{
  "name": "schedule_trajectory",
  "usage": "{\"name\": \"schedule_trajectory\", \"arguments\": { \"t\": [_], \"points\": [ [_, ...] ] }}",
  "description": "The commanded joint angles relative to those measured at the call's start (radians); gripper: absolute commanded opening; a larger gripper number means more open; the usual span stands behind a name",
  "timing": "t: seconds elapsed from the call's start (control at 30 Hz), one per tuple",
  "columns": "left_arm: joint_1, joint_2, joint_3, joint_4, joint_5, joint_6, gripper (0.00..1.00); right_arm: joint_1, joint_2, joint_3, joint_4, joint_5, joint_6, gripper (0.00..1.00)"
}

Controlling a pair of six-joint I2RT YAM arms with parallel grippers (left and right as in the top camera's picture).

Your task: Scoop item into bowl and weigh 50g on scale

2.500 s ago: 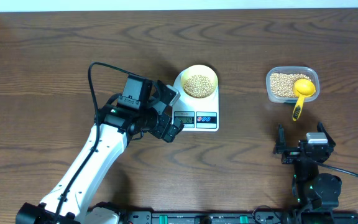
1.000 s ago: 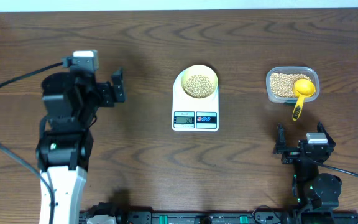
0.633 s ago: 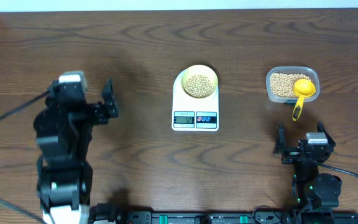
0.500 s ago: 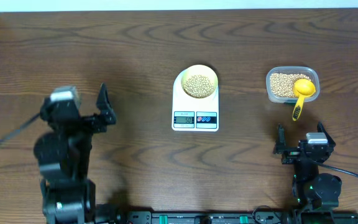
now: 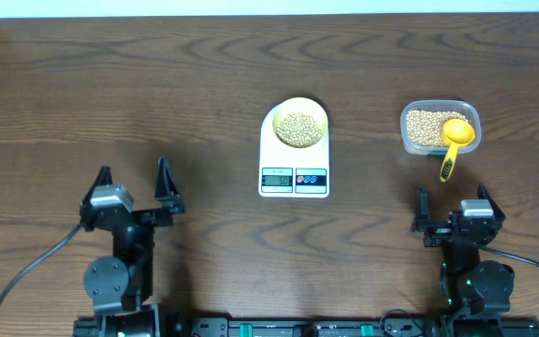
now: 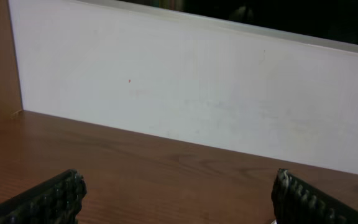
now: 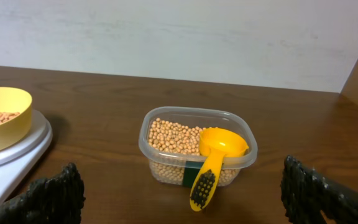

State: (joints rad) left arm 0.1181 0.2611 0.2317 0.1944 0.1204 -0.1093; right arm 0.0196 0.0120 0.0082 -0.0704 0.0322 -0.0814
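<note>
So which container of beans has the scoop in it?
The clear tub; the scoop rests in it. The bowl on the scale holds only beans.

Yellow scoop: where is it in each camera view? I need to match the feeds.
Overhead: upper right, yellow scoop with its cup in the clear tub, handle over the near rim.
Left wrist: not in it.
Right wrist: centre, in the same tub.
Shared landmark: the scale, centre overhead, left edge in right wrist.
</note>
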Motion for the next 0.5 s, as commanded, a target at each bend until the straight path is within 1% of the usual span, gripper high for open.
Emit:
{"name": "schedule_trajectory", "arguments": {
  "t": [0.0,0.17,0.47],
  "points": [
    [0.005,-0.066,-0.064,0.042,-0.013,-0.013,0.98,0.001,-0.006,-0.003,-0.004,-0.001,-0.010,0.99],
    [0.005,-0.141,-0.143,0.082,-0.013,-0.013,0.98,0.001,-0.006,-0.003,-0.004,-0.001,-0.010,0.99],
    [0.005,-0.233,-0.216,0.085,-0.013,-0.012,0.98,0.001,-0.006,-0.003,-0.004,-0.001,-0.010,0.99]
  ]
}}
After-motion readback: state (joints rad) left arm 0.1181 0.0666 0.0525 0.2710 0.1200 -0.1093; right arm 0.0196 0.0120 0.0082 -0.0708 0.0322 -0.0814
